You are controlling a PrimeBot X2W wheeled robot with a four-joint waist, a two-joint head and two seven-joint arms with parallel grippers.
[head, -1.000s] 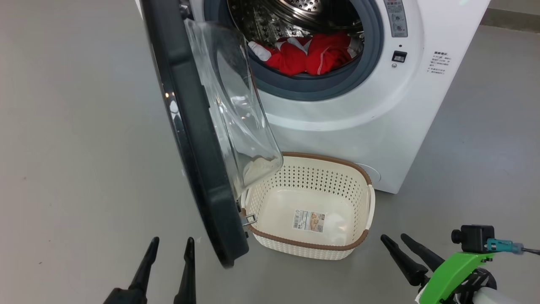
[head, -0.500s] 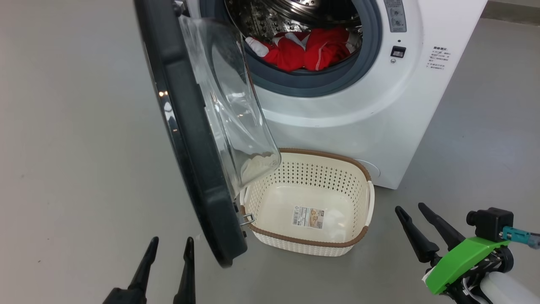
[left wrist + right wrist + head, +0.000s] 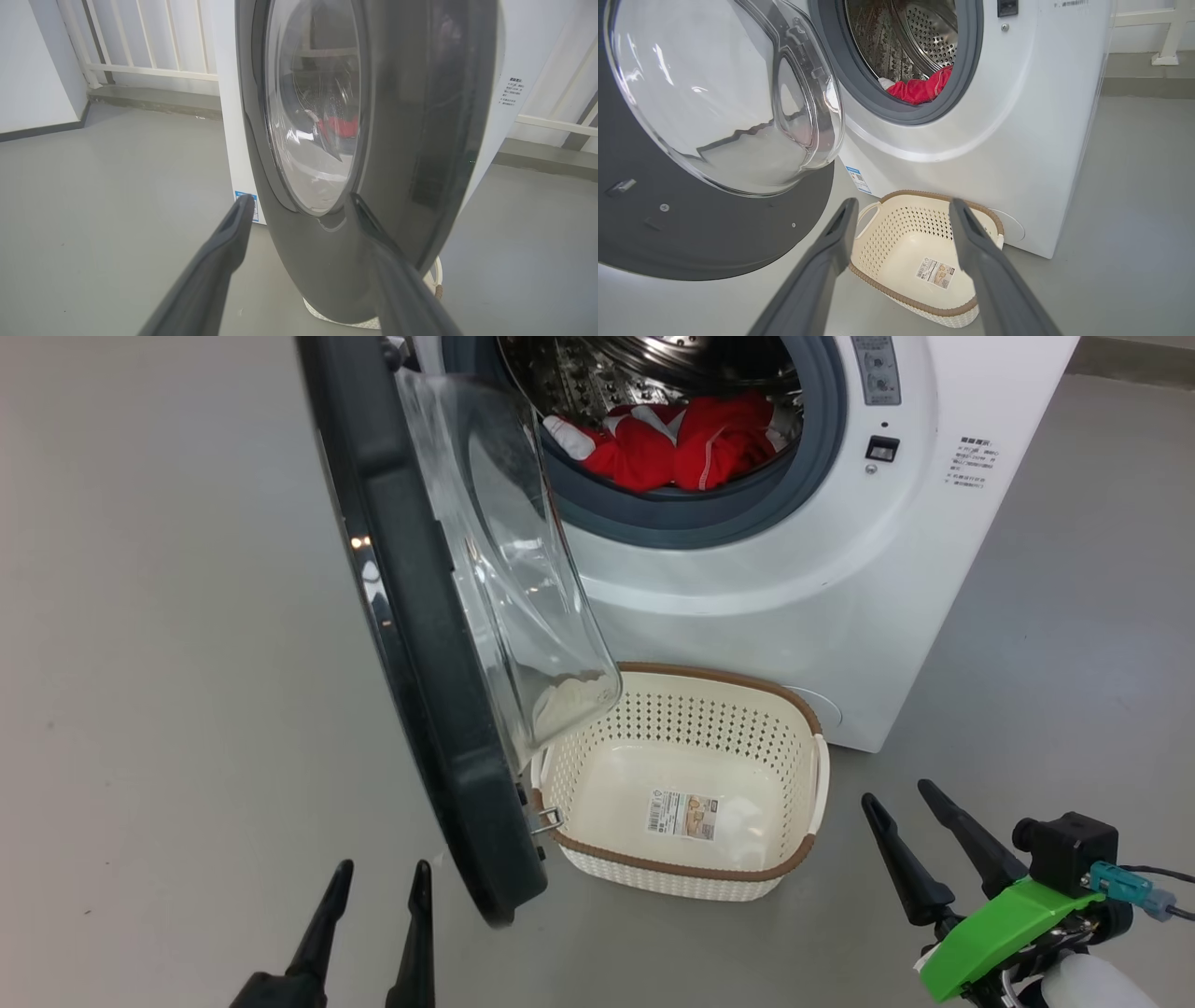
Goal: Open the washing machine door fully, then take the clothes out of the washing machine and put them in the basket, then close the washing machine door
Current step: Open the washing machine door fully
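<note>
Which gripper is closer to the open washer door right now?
The left gripper, just beside the lower rim of the washing machine door; the right gripper sits to the right of the basket.

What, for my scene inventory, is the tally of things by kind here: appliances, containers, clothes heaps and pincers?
Appliances: 1, the washing machine, its door open.
Containers: 1, the basket.
Clothes heaps: 1, red clothes in the drum; separate pieces cannot be counted.
Pincers: 2, left pincer and right pincer, both open.
Total: 5.
</note>
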